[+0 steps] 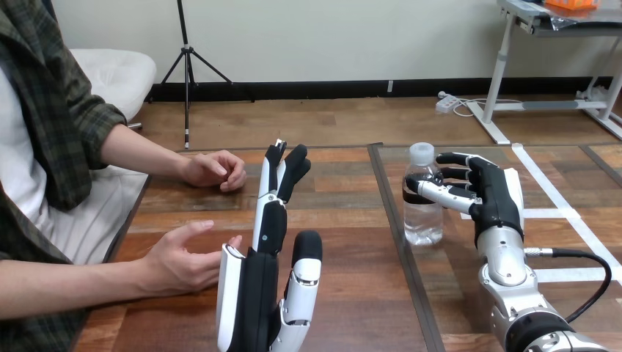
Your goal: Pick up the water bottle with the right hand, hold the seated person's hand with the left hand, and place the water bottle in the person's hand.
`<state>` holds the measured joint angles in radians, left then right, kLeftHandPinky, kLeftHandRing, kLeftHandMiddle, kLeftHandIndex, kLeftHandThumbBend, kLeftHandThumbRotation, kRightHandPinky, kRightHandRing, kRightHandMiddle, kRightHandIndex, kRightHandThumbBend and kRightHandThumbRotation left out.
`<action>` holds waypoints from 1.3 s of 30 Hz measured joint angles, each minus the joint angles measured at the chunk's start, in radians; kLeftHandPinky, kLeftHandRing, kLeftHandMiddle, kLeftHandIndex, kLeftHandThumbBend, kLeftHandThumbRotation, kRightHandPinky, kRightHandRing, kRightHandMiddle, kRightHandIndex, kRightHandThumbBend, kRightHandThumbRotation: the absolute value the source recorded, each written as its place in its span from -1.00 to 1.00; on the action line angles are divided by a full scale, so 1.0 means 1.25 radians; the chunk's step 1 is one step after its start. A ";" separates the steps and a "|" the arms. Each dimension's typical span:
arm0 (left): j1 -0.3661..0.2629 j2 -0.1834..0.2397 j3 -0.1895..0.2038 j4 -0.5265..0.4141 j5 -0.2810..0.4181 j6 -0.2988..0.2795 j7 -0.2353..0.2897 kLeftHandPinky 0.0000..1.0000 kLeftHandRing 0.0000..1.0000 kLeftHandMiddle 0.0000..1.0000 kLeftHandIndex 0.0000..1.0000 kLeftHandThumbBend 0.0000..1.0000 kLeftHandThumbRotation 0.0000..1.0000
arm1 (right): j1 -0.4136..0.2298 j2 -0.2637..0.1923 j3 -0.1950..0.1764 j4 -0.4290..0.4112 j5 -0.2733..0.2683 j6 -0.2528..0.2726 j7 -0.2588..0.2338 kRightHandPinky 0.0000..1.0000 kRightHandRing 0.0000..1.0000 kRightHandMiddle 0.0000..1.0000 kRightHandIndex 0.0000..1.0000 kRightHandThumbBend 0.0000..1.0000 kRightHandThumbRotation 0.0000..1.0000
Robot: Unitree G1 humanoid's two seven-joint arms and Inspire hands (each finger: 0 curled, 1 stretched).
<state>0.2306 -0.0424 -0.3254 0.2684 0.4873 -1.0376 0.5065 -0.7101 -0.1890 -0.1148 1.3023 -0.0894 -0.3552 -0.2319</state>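
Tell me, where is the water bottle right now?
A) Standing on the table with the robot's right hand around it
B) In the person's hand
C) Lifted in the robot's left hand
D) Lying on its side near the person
A: the water bottle stands upright on the table, with the right hand curling its fingers round it.

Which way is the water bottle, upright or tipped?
Upright: the water bottle stands on the table, cap on top, with the right hand curled round it.
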 measured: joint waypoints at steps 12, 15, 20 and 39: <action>0.000 0.000 0.001 0.000 0.011 0.000 0.009 0.96 0.82 0.87 1.00 -0.45 1.00 | 0.000 0.002 0.000 0.000 -0.002 -0.001 -0.009 0.03 0.15 0.25 0.27 0.46 -1.00; 0.000 0.000 0.001 0.000 0.015 0.000 0.013 0.96 0.82 0.87 1.00 -0.44 1.00 | 0.000 0.002 0.000 0.000 -0.002 -0.001 -0.009 0.08 0.18 0.28 0.29 0.46 -1.00; 0.000 0.000 0.001 0.000 0.019 0.000 0.015 0.96 0.82 0.87 1.00 -0.44 1.00 | 0.000 0.004 0.001 0.000 -0.004 -0.001 -0.008 0.14 0.23 0.33 0.33 0.46 -1.00; 0.000 0.000 0.001 0.000 0.022 0.000 0.025 0.97 0.83 0.87 1.00 -0.40 1.00 | 0.000 0.006 0.020 0.000 -0.029 -0.002 -0.013 0.26 0.38 0.46 0.46 0.48 -1.00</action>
<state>0.2311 -0.0424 -0.3243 0.2684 0.5150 -1.0373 0.5377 -0.7101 -0.1812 -0.0895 1.3023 -0.1252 -0.3571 -0.2486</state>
